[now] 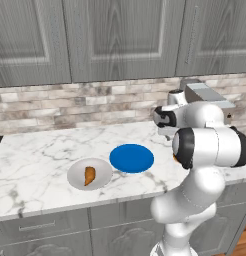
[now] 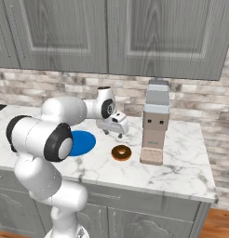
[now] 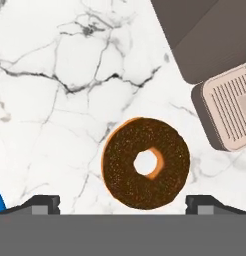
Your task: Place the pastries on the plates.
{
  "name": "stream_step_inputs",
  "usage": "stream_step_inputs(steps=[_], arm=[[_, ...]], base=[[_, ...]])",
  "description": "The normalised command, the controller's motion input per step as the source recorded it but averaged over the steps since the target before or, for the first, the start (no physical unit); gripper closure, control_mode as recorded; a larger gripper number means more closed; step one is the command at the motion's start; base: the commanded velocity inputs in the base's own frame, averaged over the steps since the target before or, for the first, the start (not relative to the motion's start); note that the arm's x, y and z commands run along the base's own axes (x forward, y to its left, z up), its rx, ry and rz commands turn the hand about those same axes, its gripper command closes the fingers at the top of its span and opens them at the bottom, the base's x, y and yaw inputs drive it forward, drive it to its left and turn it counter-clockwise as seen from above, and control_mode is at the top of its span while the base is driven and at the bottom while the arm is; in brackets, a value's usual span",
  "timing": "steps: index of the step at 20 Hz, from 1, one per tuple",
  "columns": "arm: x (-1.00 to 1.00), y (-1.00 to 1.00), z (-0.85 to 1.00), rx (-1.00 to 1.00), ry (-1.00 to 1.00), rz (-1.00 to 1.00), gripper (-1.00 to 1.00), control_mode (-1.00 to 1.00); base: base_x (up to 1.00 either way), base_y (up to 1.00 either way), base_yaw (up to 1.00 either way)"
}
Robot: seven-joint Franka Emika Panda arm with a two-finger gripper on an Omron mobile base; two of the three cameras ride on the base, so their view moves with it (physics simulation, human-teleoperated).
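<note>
The brown ring doughnut with dark glaze (image 2: 121,152) lies flat on the white, grey-veined marble counter (image 2: 181,162), and everything else can be placed from it. The two-finger gripper (image 2: 114,134) on the white arm hangs above the counter just behind the doughnut and slightly toward the blue plate's side, clear of the pastry and not touching it. In the hand view the doughnut (image 3: 145,163) sits between the two dark fingertips (image 3: 42,204), which stand wide apart on either side of it, so the jaws are spread open and hold nothing. Just beside the doughnut, on the side away from the arm, stands a tall grey and tan coffee machine (image 2: 155,122) with a ribbed beige drip tray at its foot (image 3: 230,110); the doughnut is near that tray but apart from it. On the doughnut's other side lies the round, flat, bright blue plate (image 1: 131,158), bare on top, partly hidden behind the arm in the right base view (image 2: 82,142); a sliver of its blue edge shows at the lower left corner of the hand view. Beyond the blue plate, farther again from the doughnut, sits the pale grey-white round plate with a shallow rim (image 1: 77,176), just beside the blue one, though I cannot tell whether the two rims touch. The orange-brown crescent croissant (image 1: 89,175) rests on that pale plate, near its middle.
</note>
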Motion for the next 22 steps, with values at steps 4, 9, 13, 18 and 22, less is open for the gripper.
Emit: stream_step_inputs(steps=[4,9,13,18,22], arm=[[0.00,0.00,-0.17,0.04,0.00,-0.01,-1.00,-1.00],[0.00,0.00,-0.26,0.00,0.00,-0.04,-1.00,-1.00],[0.00,0.00,-0.30,0.00,0.00,-0.05,-1.00,-1.00],[0.00,-0.05,-0.34,0.00,0.00,-0.08,-1.00,-1.00],[0.00,-0.15,-0.36,0.00,0.00,-0.09,-1.00,-1.00]], base=[[0.00,0.00,0.00],[0.00,0.00,0.00],[0.00,0.00,0.00],[0.00,0.00,0.00],[0.00,0.00,0.00]])
